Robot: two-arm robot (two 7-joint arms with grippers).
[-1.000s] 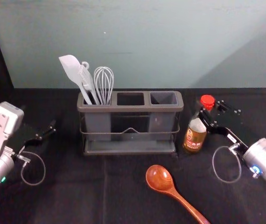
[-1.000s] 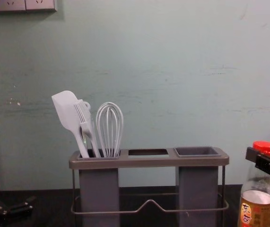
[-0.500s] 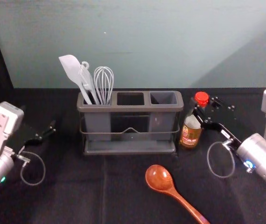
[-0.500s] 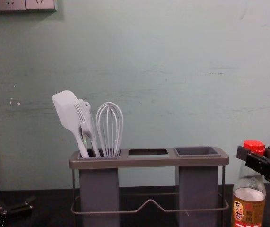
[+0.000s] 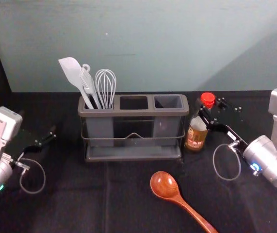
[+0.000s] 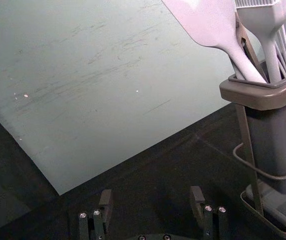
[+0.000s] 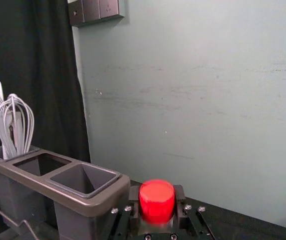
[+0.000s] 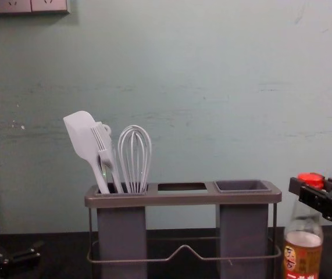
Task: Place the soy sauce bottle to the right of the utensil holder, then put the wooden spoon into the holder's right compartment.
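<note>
My right gripper (image 5: 211, 112) is shut on the neck of the soy sauce bottle (image 5: 196, 134), which stands upright close beside the right end of the grey utensil holder (image 5: 134, 112). In the right wrist view the red bottle cap (image 7: 157, 201) sits between the fingertips of that gripper (image 7: 157, 206). The wooden spoon (image 5: 164, 185) lies on the black cloth in front of the holder, its handle toward the front right. The holder's right compartment (image 5: 169, 102) holds nothing. My left gripper (image 5: 54, 133) is parked at the left; in the left wrist view this gripper (image 6: 152, 200) is open and empty.
A white spatula (image 5: 72, 73), a brush and a whisk (image 5: 105, 86) stand in the holder's left compartment. Behind the black-covered table (image 5: 80, 204) rises a pale green wall. Black cloth extends between the left gripper and the holder.
My right gripper and the bottle have moved left toward the holder, with only a small shift in the last half second. The left gripper has stayed put.
</note>
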